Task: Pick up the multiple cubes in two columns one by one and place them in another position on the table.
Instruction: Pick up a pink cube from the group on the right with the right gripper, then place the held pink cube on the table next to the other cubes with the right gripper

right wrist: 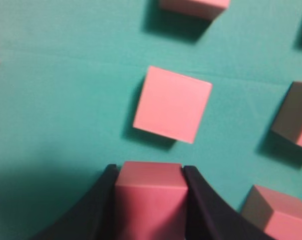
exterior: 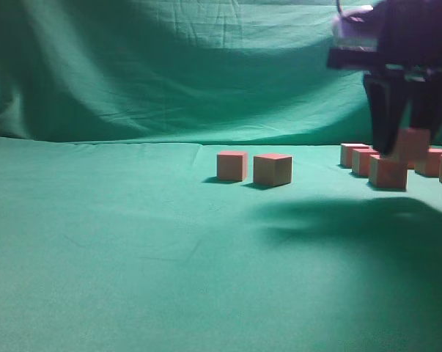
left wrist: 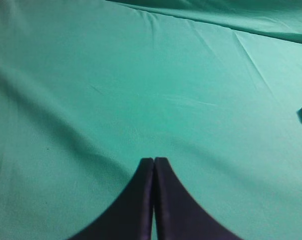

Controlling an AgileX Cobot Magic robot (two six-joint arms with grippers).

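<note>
Plainly, left to right across the green table (exterior: 133, 279):

Left gripper (left wrist: 154, 161): fingers pressed together on nothing, over bare cloth in its wrist view; it does not show in the exterior view.

Placed pair (exterior: 253, 168): two cubes side by side near the middle, just apart, which I judge to be the drop zone.

Right gripper (right wrist: 149, 172): fingers clamped on a pink cube (right wrist: 151, 197), held clear of the cloth above the source cluster (exterior: 400, 163).

Step in hand: carrying the held cube. I would rise clear of the neighbours first, then travel left and set down beside the placed pair without nudging it.

Neighbours: one cube (right wrist: 173, 104) lies directly ahead of the fingertips, others to the right.

Hard to make out: the cluster is cut off at the exterior view's right edge, so the cube count and column layout are uncertain; the arm hides part of it.
</note>
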